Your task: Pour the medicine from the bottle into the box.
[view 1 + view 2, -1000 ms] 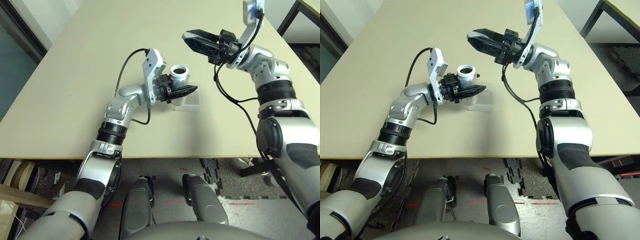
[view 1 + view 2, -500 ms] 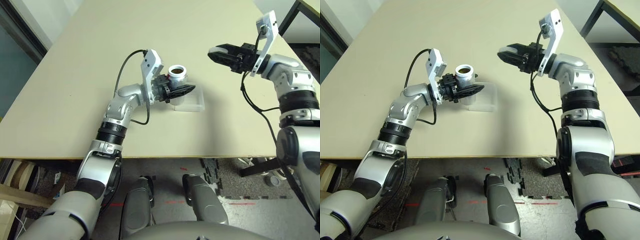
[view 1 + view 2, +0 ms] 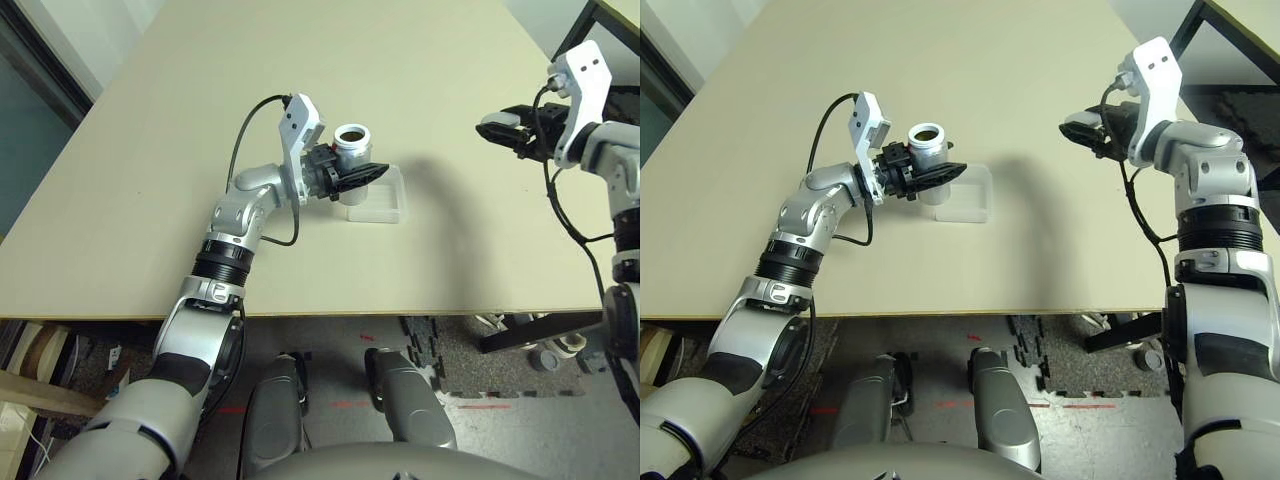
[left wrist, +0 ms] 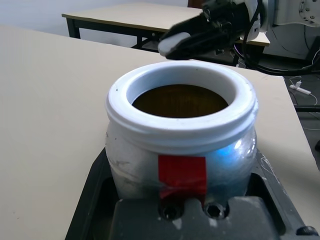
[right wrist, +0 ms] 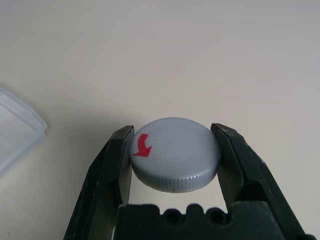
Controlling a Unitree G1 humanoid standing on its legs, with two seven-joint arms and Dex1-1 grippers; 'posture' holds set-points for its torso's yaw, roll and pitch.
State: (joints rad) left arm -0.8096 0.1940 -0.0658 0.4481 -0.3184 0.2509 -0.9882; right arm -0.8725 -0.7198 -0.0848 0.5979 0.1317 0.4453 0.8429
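Observation:
My left gripper (image 3: 366, 177) is shut on the bottle (image 3: 351, 141), a small whitish bottle with a red mark (image 4: 182, 171). It is upright and uncapped, held over the near-left edge of the box (image 3: 387, 203), a clear shallow tray on the table. The bottle's mouth (image 4: 180, 100) looks dark brown inside, and I cannot make out the medicine there. Off to the right, above the table's right side, my right gripper (image 3: 494, 128) is shut on the grey round cap (image 5: 175, 155), which carries a red arrow. The box's corner (image 5: 17, 127) shows in the right wrist view.
The beige table (image 3: 150, 150) stretches wide to the left and behind the bottle. Its right edge runs just below my right gripper. A second table with black legs (image 3: 600, 20) stands at the back right, with floor between.
My right arm has swung right, away from the bottle, taking the cap with it. My left gripper has kept the bottle in nearly the same place.

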